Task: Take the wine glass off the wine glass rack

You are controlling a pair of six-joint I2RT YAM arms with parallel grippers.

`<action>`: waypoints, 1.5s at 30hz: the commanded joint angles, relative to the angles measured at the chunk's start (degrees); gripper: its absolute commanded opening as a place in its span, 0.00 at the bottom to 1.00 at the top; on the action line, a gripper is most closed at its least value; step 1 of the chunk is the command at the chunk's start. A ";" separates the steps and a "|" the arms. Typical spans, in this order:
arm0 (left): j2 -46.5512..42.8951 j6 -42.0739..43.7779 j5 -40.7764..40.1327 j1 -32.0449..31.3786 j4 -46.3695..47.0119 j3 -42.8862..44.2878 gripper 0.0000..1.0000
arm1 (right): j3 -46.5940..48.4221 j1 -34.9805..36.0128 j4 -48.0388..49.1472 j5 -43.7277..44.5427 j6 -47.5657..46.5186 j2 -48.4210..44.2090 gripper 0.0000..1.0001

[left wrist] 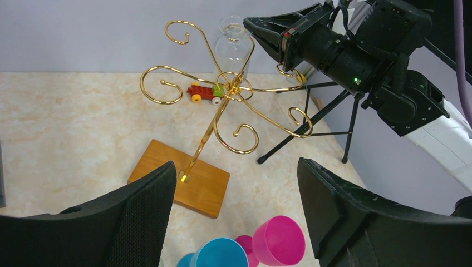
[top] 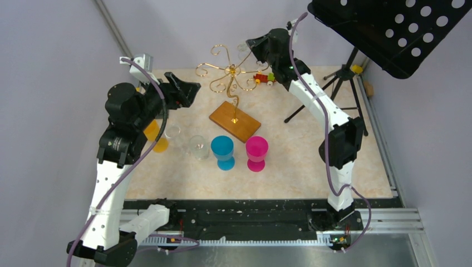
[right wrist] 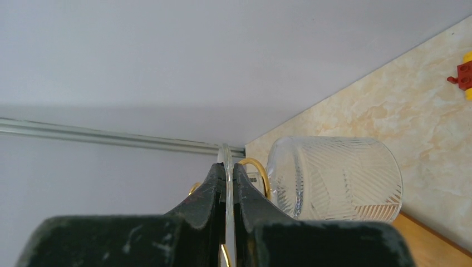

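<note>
The wine glass (left wrist: 232,41) hangs bowl-down from a far-right curl of the wine glass rack (left wrist: 209,133), not yet off it. My right gripper (right wrist: 227,169) is pinched tight on the thin clear foot of the glass, with a gold loop of wire just beside the fingers. I judge the grasp made and the lift-off the step in hand. Next I'd slide the foot out along the open end of the curl, level and slow, so the stem doesn't snag and the rack doesn't tip on the counter (top: 300,150). My left gripper (top: 186,90) hovers left of the rack, spread wide and empty.
</note>
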 commanded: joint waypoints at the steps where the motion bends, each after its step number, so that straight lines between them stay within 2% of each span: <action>1: 0.28 -0.35 -0.14 0.25 1.82 -0.28 0.83 | 4.10 -1.06 2.81 0.04 2.03 -3.25 0.00; 12: 1.50 -0.89 -2.37 0.25 0.70 -2.79 0.83 | 9.21 -1.92 -0.64 -1.58 -5.20 -2.09 0.00; 23: 1.87 -1.24 -2.97 0.25 0.50 -3.01 0.82 | 9.22 -2.45 -2.31 -3.01 -5.17 -2.08 0.00; 32: 2.03 -0.97 -3.53 0.25 0.33 -2.92 0.82 | 3.80 -2.60 -2.47 -4.22 -2.48 -6.05 0.00; 45: 2.70 -1.41 -3.10 0.25 0.68 -2.89 0.82 | -1.98 -2.64 -0.43 -1.01 -3.67 -11.44 0.00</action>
